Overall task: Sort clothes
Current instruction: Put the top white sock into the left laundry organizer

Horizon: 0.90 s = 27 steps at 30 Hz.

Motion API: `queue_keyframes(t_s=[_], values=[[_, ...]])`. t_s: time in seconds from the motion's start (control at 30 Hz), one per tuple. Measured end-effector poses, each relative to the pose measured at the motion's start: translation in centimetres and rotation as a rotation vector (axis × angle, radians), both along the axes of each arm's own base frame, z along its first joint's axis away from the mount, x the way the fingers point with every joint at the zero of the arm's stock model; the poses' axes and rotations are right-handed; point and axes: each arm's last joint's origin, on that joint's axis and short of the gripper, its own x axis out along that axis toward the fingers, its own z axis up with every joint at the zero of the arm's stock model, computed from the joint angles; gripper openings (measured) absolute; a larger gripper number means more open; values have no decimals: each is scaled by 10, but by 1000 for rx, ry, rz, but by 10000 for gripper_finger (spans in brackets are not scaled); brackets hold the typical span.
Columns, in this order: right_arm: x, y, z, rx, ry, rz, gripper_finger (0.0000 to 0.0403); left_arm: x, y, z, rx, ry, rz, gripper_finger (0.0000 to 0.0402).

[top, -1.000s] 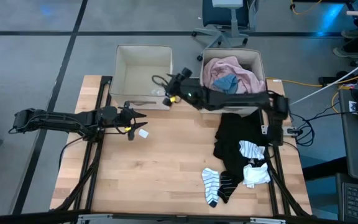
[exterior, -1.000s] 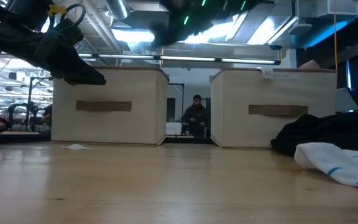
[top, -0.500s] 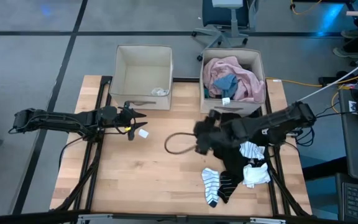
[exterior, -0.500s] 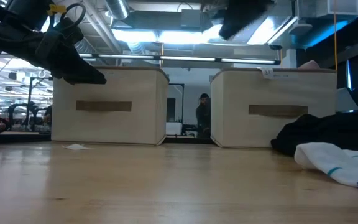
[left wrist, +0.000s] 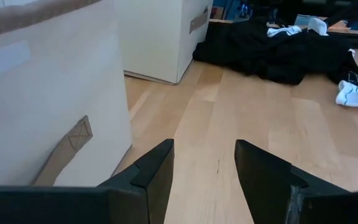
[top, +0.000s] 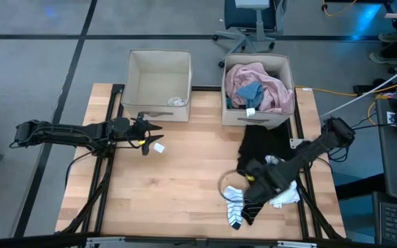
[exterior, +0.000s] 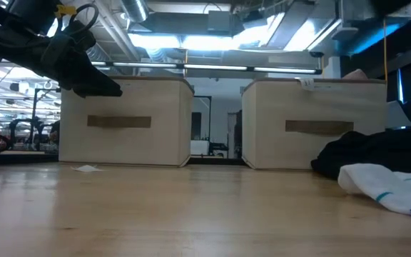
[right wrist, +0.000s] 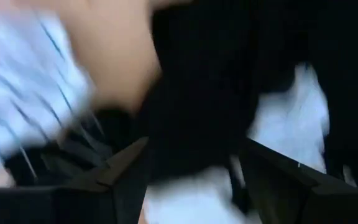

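High view, right arm: the right end effector [top: 248, 184] hangs low over the clothes pile near the desk's right front, fingers spread and grasping nothing, probably placed there to take the next piece
Right wrist view: the two fingers [right wrist: 120, 171] stand apart over a black garment [right wrist: 210, 106] with a striped sock [right wrist: 30, 74] beside it; the frame is blurred, so contact cannot be told
Left arm: the left end effector [top: 147, 129] waits above the desk's left side, released, just in front of the left bin [top: 158, 86]
Clothes sorted: a pink shirt [top: 271, 86] and a blue piece [top: 250, 91] lie in the right bin [top: 257, 120]; a small pale item [top: 178, 102] lies in the left bin
Clothes left: black pieces [top: 260, 148], a striped sock [top: 233, 203] and white socks [top: 284, 193] lie on the desk [top: 178, 186]
Edges: the pile sits close to the desk's right edge and near the front edge
Open room: bare wood runs between pile and left bin, the black garment reaches up to the right bin, and a lift toward either bin looks unobstructed
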Motion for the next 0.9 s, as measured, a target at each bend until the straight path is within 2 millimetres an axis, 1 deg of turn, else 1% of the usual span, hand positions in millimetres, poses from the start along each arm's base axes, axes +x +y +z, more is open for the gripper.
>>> queue_keyframes(t_s=[0.07, 0.13, 0.27, 0.37, 0.53, 0.77, 0.83, 0.9], values=[[-16, 10, 0, 6, 84, -38, 241, 0, 0, 0, 2, 0, -1, 162], [-31, 21, -5, 7, 127, -50, 241, 0, 0, 0, 3, 0, -1, 162], [-55, 38, -20, 4, 163, -4, 241, 0, 0, 0, 7, -3, -2, 162], [-66, 45, -31, 2, 166, 25, 241, 0, 0, 1, 11, -12, -3, 162], [-78, 44, -47, -40, 181, 97, 241, 1, 0, 2, 17, -13, -5, 162], [-84, 39, -77, 4, 187, 276, 241, 1, 0, 2, 18, -13, -5, 162], [-85, 38, -83, 17, 181, 296, 234, 1, 0, 2, 19, -12, -6, 162], [-85, 38, -86, 30, 177, 297, 214, 0, 0, 2, 19, -12, -5, 162]])
